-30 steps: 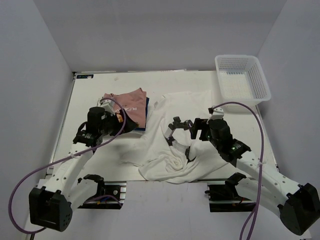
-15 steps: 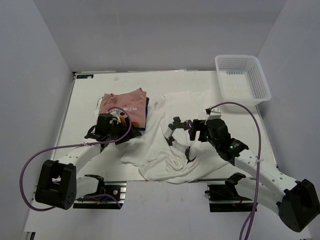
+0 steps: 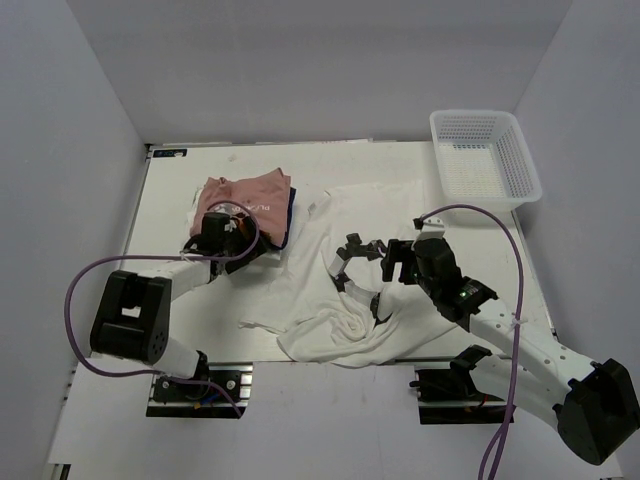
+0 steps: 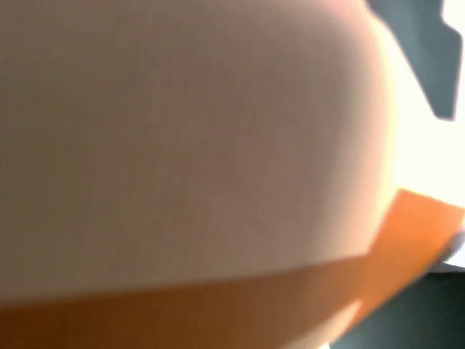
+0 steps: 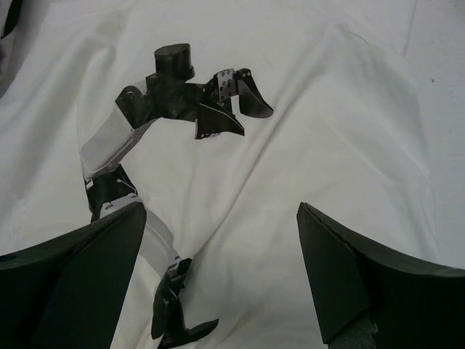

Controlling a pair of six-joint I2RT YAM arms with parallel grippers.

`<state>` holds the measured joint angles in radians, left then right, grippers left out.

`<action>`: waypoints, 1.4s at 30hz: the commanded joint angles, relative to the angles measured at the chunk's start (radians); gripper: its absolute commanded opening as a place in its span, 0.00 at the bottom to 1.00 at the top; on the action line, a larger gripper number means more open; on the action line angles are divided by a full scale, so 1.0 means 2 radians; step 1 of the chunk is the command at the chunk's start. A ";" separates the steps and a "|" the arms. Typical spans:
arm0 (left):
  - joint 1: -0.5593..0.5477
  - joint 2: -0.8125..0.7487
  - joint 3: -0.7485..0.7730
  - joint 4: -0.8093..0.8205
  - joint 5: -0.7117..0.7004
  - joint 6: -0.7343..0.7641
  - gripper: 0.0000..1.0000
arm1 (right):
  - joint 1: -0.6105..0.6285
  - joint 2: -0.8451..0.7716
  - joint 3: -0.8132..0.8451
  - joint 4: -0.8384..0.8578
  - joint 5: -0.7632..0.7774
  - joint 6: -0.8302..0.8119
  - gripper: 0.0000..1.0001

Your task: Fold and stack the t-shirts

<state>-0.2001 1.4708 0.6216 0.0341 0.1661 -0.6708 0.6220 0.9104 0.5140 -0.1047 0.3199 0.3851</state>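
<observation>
our left gripper (image 3: 228, 232) lies low against the folded pink cloth t-shirt (image 3: 250, 193), fingers wide; our right gripper (image 5: 220, 209) hovers, fingers spread, over the rumpled white cloth t-shirt (image 3: 400, 205).

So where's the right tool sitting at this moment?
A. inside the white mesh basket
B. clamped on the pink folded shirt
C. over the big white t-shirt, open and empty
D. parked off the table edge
C: the right tool hangs over the crumpled big white t-shirt, its jaws wide apart with nothing between them.
</observation>
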 commanded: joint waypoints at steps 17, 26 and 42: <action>0.131 0.245 0.233 0.067 -0.065 -0.014 1.00 | -0.001 0.025 0.028 -0.026 0.036 0.011 0.90; 0.158 0.274 0.292 0.090 -0.054 0.009 1.00 | -0.001 0.055 0.034 -0.021 0.060 0.021 0.90; 0.157 0.170 0.262 0.064 0.060 0.048 1.00 | 0.000 0.069 0.028 -0.004 0.058 0.018 0.90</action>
<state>0.1249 1.9884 1.1713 0.1753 0.1856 -0.6064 0.6220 1.0683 0.5480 -0.1547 0.4236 0.4156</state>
